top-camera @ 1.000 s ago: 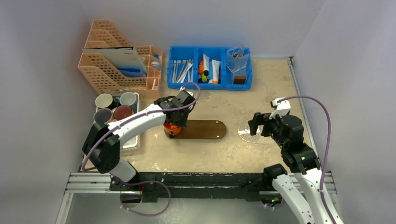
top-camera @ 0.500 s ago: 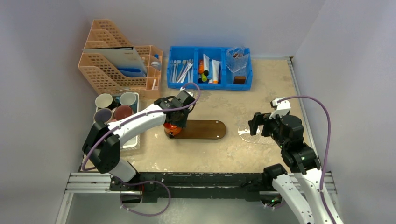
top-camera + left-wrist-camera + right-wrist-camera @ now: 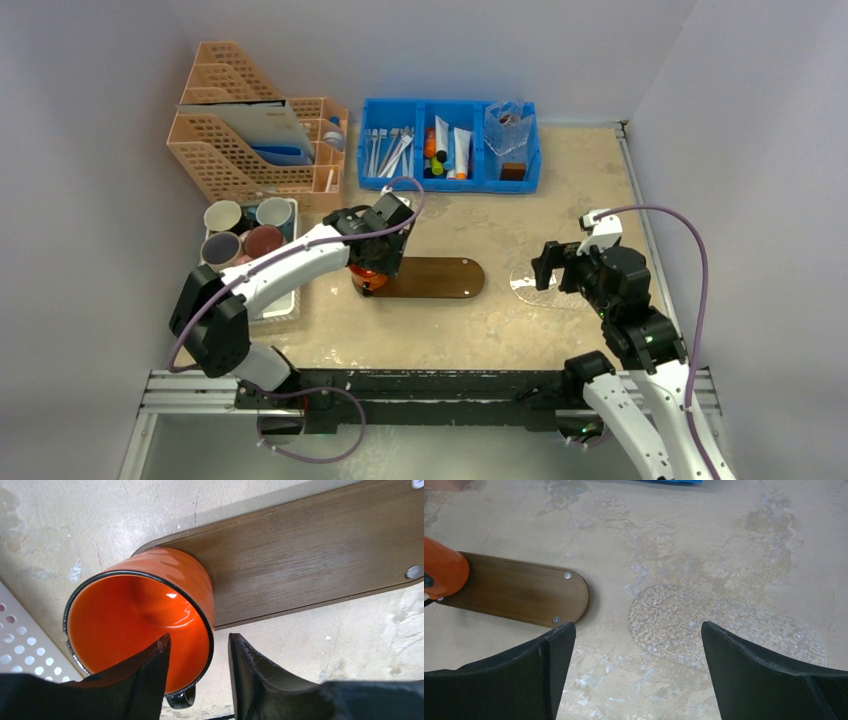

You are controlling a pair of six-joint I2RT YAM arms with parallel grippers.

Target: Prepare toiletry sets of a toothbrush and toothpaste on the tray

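Orange glazed ceramic is what fills the left wrist view: a mug [image 3: 140, 620], glossy inside and out with a thin black rim, stands on the 9 o'clock end of the tray [image 3: 310, 565]. The left claw [image 3: 199, 640] straddles that rim, one finger inside and one outside. Its jaws are parted, with a sliver of space on either side of the wall, so nothing is gripped.

The risk, as I judge it, is in pulling away. If the inner finger drags on the lip, the slick, round mug could tip or skate off the tray's rounded end toward the perforated white tray [image 3: 20, 650] beside it.

The toiletry sets are not on the tray. The slim white toothbrushes [image 3: 392, 150] and pale tubes [image 3: 461, 150] lie in the blue bin [image 3: 450, 184] at 12 o'clock from it, well apart. They are thin, light pieces that could slip or get pinched two at a time.

The tray itself is flat, dark, straight-grained wood with small metal dots near its ends. At 3 o'clock from it the right claw [image 3: 638, 630] hangs with its jaws wide apart over a clear, pebbled glassy oval [image 3: 704, 630] on the mottled beige counter [image 3: 704, 540]
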